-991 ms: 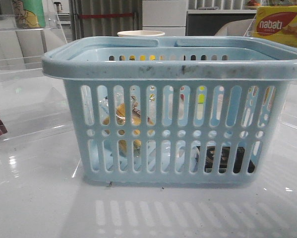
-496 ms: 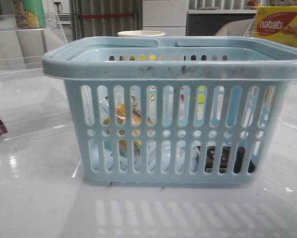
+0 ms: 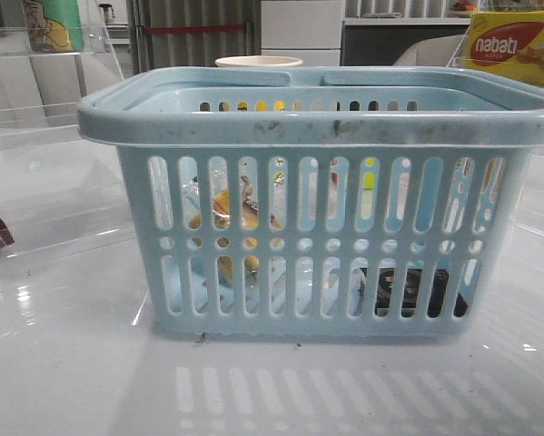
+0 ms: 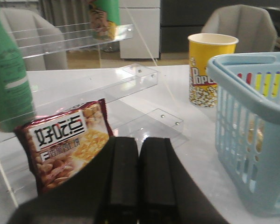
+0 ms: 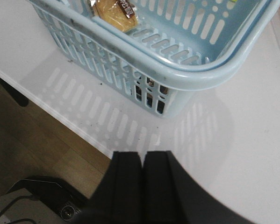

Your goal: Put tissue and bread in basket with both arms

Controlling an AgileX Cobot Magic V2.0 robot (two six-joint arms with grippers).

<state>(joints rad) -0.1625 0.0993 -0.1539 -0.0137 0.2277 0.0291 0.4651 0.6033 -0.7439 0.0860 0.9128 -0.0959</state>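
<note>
The large light blue slotted plastic basket [image 3: 317,200] is seen standing on the glossy white surface [image 3: 72,363], near its front edge in the right wrist view. The tan-golden bread in its crinkly clear packet [image 3: 226,211] is seen through the slots on the left side, inside the basket, and again from above in the right wrist view [image 5: 114,14]. The small flat black tissue packet [image 3: 415,292] is seen low behind the slots at the right, on the basket floor. Both things are judged to be placed already.

The left hand [image 4: 139,177] is held with its fingers pressed together and nothing between them; the right hand [image 5: 142,186] is likewise closed and empty, clear of the basket.

Little is left to go wrong. The basket could be nudged toward the surface edge if an arm were swung close to the rim. On the left, the dark maroon snack packet [image 4: 67,142] just beside the hand could be knocked over.
</note>
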